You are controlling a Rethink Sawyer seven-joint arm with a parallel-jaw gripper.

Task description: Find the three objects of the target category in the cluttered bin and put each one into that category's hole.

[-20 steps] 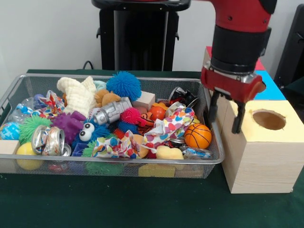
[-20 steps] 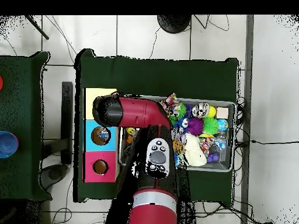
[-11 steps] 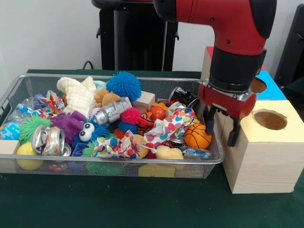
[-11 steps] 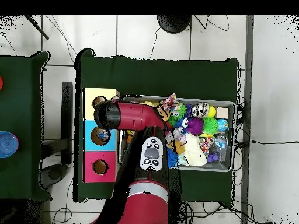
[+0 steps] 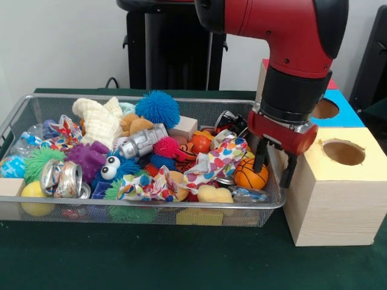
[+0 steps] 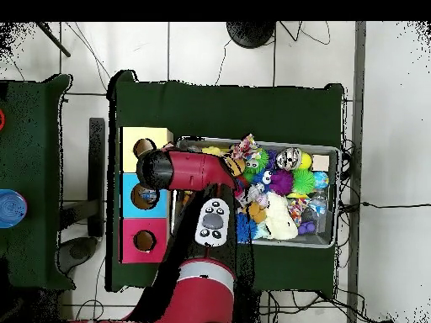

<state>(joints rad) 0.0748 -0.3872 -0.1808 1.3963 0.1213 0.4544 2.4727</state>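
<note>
The claw (image 5: 273,170) is seen with its two dark fingers spread apart and nothing gripped between them, hung straight down from a red and black arm (image 5: 290,72) that is bent at an elbow above. It is placed over the right end wall of the wire mesh bin (image 5: 36,109), one finger inside the rim and the other outside it, in the narrow gap toward the pale wooden box (image 5: 329,205). Just beside the inner finger, low in the bin's corner, a round basketball toy (image 5: 249,174) with black seams is found; which category is the target cannot be told. The round hole (image 5: 343,152) in the box's yellow top lies on the outer side of the claw, near it, and a second hole (image 5: 325,109) in a blue top is seen behind the arm. Little free room is left in the bin: a crumpled polka-dot cloth (image 5: 211,163) is draped just inward of the claw, and further inward a spiky blue ball (image 5: 157,107), a purple fuzzy toy (image 5: 88,158), a knitted cream piece (image 5: 97,119) and crushed shiny cans (image 5: 60,179) are heaped, touching one another. Open green desk (image 5: 151,260) is seen in front of the bin. In the overhead view the arm (image 6: 189,168) is laid across from the boxes to the bin.
</note>
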